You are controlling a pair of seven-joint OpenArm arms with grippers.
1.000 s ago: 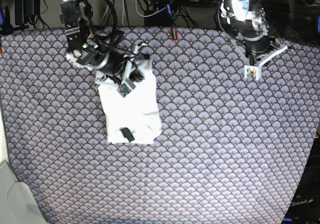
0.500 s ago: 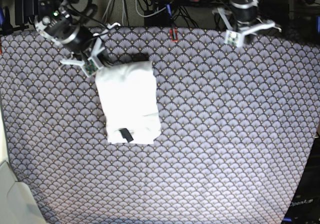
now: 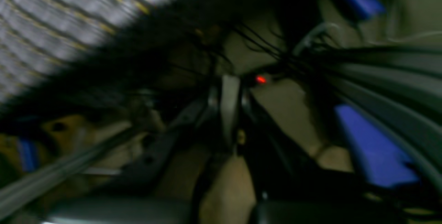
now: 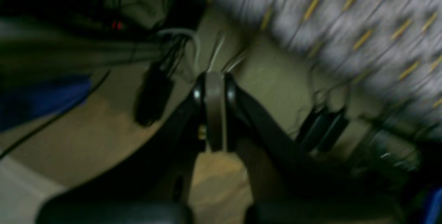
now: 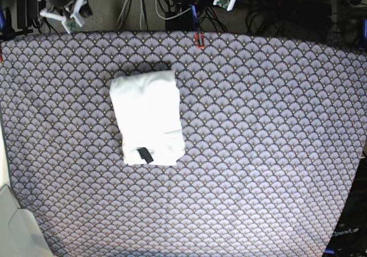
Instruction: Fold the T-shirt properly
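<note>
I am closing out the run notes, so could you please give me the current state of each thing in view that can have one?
T-shirt: folded into a compact rectangle, plain white side up, small black tag showing near the front edge, lying free on the patterned cloth.
Left hand: shut, holding nothing, off the cloth beyond its far edge.
Right hand: shut, holding nothing, off the cloth beyond its far edge.

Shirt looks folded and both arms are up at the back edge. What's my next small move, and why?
Probably none on the cloth: just park. The T-shirt lies as a compact white rectangle, its black tag showing, nothing touching it. The left gripper and right gripper are shut, empty and off the patterned tablecloth.
</note>
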